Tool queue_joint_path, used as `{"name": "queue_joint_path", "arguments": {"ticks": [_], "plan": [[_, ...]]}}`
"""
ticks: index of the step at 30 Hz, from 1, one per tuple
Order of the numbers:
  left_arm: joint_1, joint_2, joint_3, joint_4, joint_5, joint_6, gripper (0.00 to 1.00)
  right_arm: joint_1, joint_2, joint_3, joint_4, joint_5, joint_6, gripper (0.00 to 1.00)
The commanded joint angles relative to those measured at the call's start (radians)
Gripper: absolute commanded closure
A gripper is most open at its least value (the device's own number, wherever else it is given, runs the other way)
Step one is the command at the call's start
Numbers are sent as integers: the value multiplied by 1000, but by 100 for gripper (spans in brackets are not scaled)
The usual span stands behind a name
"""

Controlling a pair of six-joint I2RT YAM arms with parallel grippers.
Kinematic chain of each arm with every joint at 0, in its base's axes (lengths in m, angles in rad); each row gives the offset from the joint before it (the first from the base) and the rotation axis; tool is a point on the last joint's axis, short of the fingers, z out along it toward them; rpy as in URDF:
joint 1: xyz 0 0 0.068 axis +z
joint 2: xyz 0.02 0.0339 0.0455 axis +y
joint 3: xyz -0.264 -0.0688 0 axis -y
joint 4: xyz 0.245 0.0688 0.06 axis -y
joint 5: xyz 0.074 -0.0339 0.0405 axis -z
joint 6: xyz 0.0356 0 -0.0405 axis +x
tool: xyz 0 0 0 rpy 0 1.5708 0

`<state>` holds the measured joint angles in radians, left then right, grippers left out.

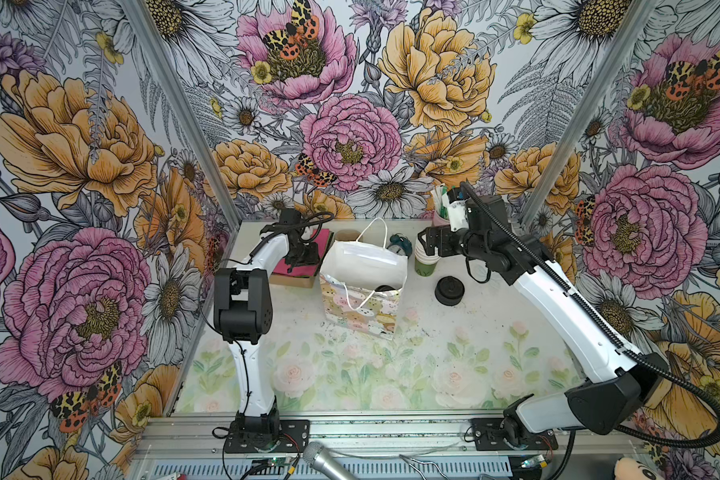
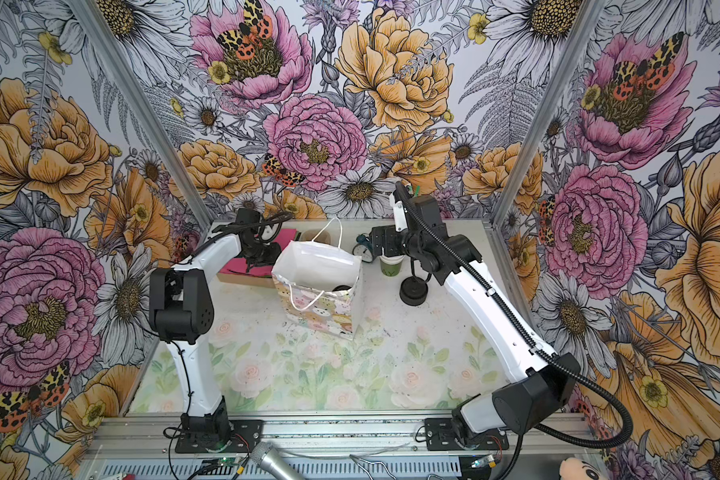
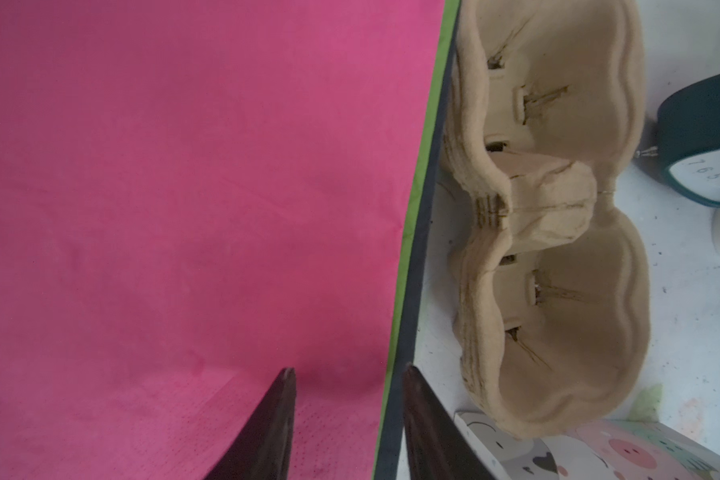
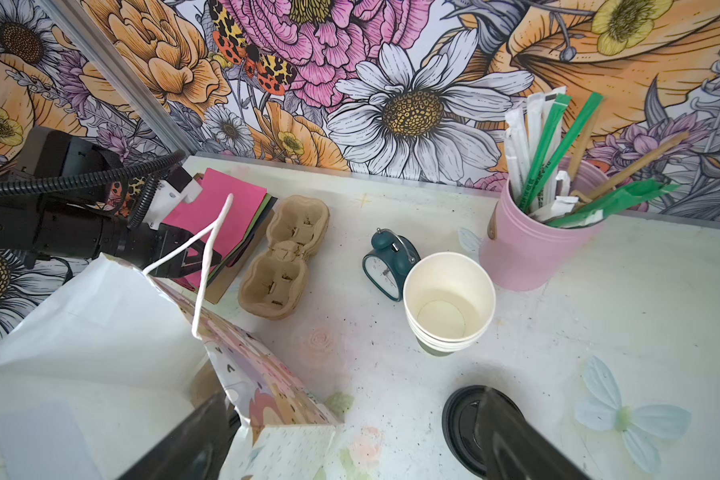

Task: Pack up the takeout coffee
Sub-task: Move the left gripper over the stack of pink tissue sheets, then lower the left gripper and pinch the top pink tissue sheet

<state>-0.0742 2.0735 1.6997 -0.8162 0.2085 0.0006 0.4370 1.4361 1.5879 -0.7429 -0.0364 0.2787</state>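
Takeout coffee [image 1: 385, 288] is seen inside the gift bag [image 1: 362, 309], low against the bag's right wall in both top views. Only part of the black lid shows; the cup is hidden. The bag stands upright mid-tabletop [image 1: 391, 374] with its mouth open and one white cord handle draped over the front.

Right pincer [image 1: 428, 245] is held above the stack of nested cups [image 1: 427, 266], just right of the bag. Its jaws are spread wide and nothing is gripped. In the right wrist view one finger is seen in front of the bag's corner, the other in front of the pile of black lids [image 4: 460, 415].

Left pincer [image 3: 348, 370] is placed low over the pink sheets [image 3: 184, 208], left of the bag. Its jaws are partly apart, with the sheet's edge between the tips, and nothing is seen clamped. The pulp cup carrier [image 3: 558, 291] lies just beside the sheets and the alarm clock [image 4: 387, 266] stands near the cup stack.
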Motion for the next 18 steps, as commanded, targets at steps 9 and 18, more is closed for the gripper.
{"name": "queue_joint_path", "arguments": {"ticks": [9, 18], "plan": [[-19, 27, 31, -14, -24, 18, 65, -7, -37, -22, 20, 13, 10, 5], [-17, 15, 29, -14, -14, 12, 70, -7, -36, -30, 20, 7, 11, 5]]}}
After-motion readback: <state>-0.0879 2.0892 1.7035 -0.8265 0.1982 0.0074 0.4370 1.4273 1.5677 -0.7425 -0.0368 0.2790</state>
